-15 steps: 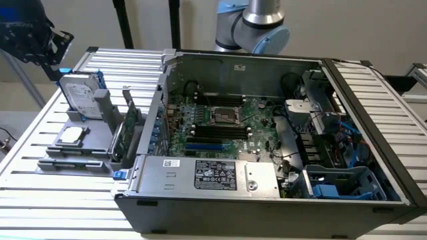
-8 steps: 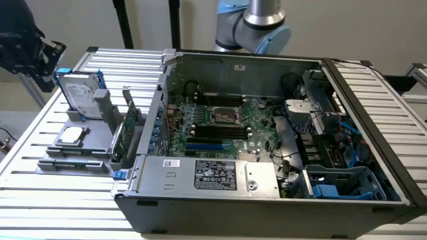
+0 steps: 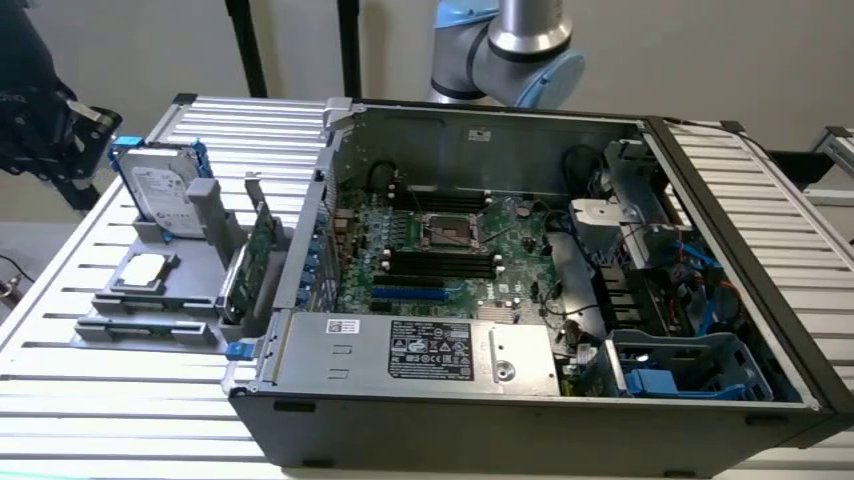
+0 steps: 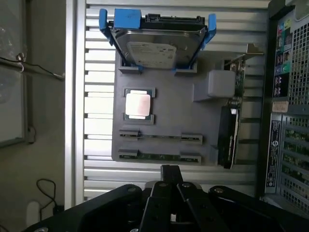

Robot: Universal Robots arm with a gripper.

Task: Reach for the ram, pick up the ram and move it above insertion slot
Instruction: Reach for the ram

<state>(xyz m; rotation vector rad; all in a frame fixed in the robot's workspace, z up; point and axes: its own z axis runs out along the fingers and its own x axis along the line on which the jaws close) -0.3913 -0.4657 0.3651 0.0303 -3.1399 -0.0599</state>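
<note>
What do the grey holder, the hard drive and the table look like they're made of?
The grey holder looks like matte plastic: dull, uniform grey. The hard drive looks like bare metal, silvery with a soft sheen, in blue brackets that seem plastic. The table looks like slatted aluminium, bright and reflective.

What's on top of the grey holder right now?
Hard drive, processor, two ram sticks in their clips, and an expansion card standing on edge. Around them the holder is visible.
</note>
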